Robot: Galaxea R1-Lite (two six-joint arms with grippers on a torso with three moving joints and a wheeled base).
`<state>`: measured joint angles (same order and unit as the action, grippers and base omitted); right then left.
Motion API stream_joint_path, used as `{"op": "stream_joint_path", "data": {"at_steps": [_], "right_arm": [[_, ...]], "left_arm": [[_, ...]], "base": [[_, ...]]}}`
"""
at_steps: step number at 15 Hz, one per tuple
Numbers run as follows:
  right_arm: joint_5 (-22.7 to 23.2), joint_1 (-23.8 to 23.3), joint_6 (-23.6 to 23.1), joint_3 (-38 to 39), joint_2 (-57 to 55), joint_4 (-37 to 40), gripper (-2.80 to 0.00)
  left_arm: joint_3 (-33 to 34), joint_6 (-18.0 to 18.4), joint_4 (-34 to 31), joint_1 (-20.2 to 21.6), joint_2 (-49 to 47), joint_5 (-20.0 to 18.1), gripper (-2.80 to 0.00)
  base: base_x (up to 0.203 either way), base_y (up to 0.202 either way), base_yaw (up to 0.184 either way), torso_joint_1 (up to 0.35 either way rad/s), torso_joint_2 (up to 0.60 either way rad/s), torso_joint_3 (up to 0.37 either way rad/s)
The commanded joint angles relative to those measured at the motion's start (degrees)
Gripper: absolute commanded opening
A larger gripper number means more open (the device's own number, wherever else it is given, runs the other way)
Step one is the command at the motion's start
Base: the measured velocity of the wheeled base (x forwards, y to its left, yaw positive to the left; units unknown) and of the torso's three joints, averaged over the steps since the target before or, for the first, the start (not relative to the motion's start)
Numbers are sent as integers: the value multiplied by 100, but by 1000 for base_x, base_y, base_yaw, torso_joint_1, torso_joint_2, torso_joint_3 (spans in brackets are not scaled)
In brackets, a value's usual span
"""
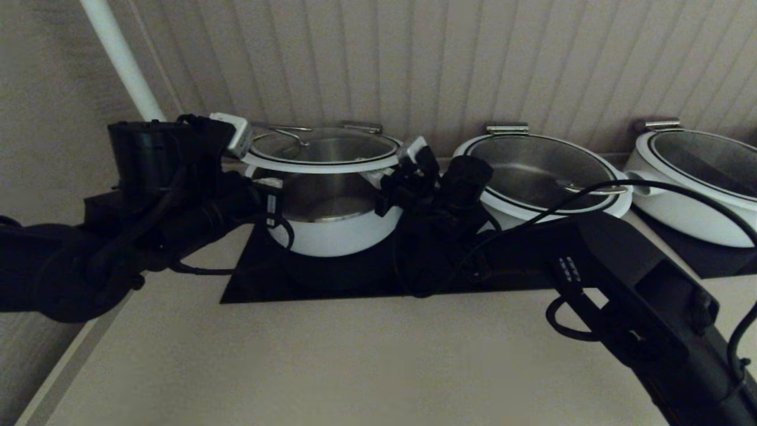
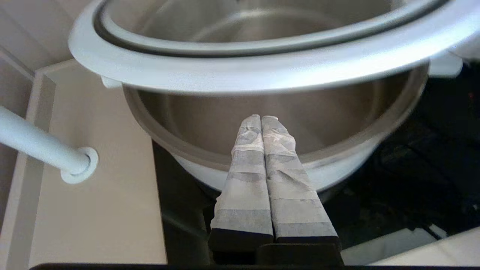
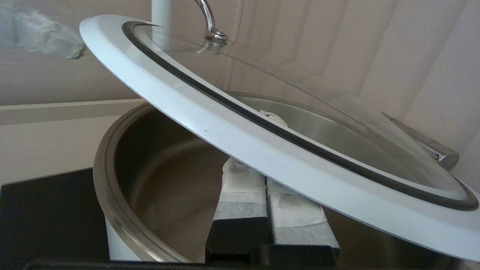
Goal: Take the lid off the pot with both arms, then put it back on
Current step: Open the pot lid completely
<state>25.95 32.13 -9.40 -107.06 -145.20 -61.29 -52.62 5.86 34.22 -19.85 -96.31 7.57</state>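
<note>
The lid [image 1: 322,148], glass with a white ring and a steel bar handle, hangs tilted above the open white pot [image 1: 334,234]. My left gripper [image 1: 238,137] is shut at the lid's left edge. In the left wrist view its tips [image 2: 261,118] point under the white ring [image 2: 262,73], over the pot's rim [image 2: 348,148]; contact is unclear. My right gripper [image 1: 414,151] is shut at the lid's right edge. In the right wrist view its fingers [image 3: 240,187] reach under the ring [image 3: 285,157], which lies across them above the pot [image 3: 123,195].
Two wider white pots [image 1: 544,177] [image 1: 698,183] with glass lids stand to the right. All pots sit on black mats [image 1: 355,281] against the ribbed wall. A white pole [image 1: 118,53] rises at the back left. The counter's left edge [image 1: 65,361] is near my left arm.
</note>
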Motion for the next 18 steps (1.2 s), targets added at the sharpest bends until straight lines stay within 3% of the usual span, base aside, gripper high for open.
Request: {"op": "stream_joint_path", "data": {"at_steps": [1, 18], "right_arm": [[15, 3, -9, 1, -8, -33, -280], [15, 118, -18, 32, 27, -58, -280]], "left_arm": [[-38, 19, 191, -2, -125, 34, -280], [-56, 20, 424, 16, -326, 146, -280]], "base": [[0, 0, 0, 0, 0, 0], [0, 0, 0, 0, 0, 0]]}}
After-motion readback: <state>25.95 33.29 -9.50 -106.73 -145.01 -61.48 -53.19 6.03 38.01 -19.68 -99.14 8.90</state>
